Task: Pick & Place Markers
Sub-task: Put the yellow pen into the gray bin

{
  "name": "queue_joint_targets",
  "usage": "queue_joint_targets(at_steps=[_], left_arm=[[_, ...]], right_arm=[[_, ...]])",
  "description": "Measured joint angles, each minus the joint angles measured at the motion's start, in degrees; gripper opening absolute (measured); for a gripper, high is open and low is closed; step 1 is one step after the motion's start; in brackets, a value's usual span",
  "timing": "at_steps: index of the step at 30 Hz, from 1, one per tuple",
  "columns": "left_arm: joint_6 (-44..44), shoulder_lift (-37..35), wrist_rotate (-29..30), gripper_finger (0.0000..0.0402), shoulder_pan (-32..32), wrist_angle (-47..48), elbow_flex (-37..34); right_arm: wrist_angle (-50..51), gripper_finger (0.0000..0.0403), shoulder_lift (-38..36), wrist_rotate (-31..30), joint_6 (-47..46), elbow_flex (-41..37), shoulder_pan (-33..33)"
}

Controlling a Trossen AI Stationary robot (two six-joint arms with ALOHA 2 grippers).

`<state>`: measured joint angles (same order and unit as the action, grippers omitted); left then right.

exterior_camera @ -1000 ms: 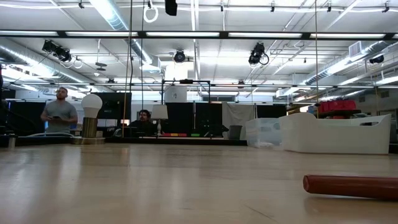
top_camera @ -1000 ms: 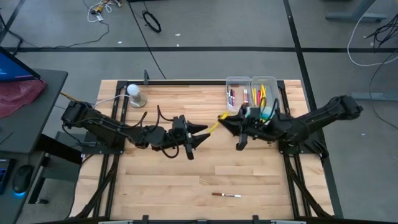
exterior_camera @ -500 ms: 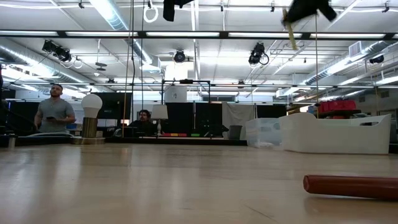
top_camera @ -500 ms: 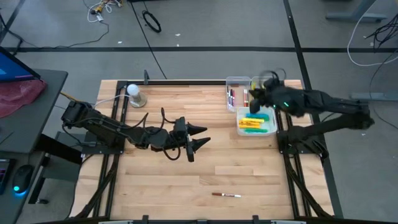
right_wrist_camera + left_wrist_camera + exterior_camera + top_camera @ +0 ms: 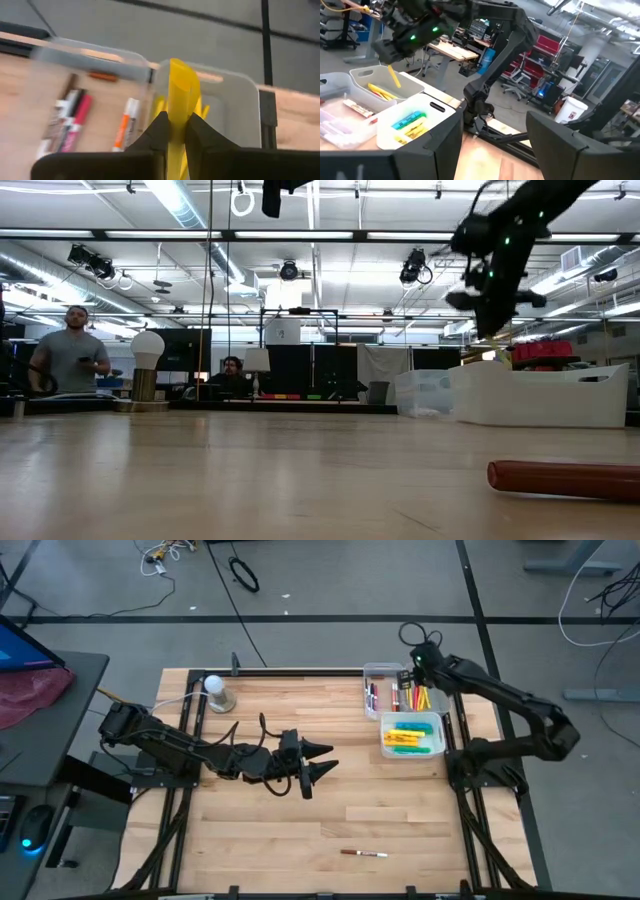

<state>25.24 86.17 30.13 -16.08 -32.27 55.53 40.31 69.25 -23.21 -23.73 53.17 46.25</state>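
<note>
We see the right gripper [image 5: 420,672] up over the far-right bins, fingers pinched on a thin yellow marker [image 5: 179,100]; in the right wrist view the marker stands between the 2 dark fingers [image 5: 155,134], right above the yellow bin [image 5: 240,85], which already has other thin yellow pens in it. The bin beside it [image 5: 378,690] has white-barrelled markers w/ red and dark caps. Nearer us, touching those 2, a 3rd bin [image 5: 412,736] holds thick yellow, green and cyan highlighters. Left gripper [image 5: 322,760] waits near mid-table, fingers apart, nothing between them; the left wrist view looks past its fingers [image 5: 435,145] toward the bins and the right arm. 1 white marker [image 5: 364,853] w/ a dark-red cap lies alone on the table [image 5: 250,830] near the front edge, well apart from both grippers; its red cap end [image 5: 565,478] shows in the low view. A white ball on a grey base [image 5: 217,692] stands at the far-left corner. 2 people are in the room behind, 1 standing [image 5: 70,360], 1 seated [image 5: 231,373].
</note>
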Motion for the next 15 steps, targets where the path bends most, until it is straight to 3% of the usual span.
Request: queue_joint_targets(at_steps=[7, 15], left_arm=[[1.13, 0.02, 0.0, 0.0222, -0.26, 0.0, 0.0], [1.11, 0.02, -0.02, 0.0222, -0.27, -0.02, 0.0]], right_arm=[[-6.63, 0.0035, 5.72, 4.25, -2.36, -5.7, 4.81], [-12.48, 0.0039, 9.47, 4.82, -5.03, -10.85, 6.17]])
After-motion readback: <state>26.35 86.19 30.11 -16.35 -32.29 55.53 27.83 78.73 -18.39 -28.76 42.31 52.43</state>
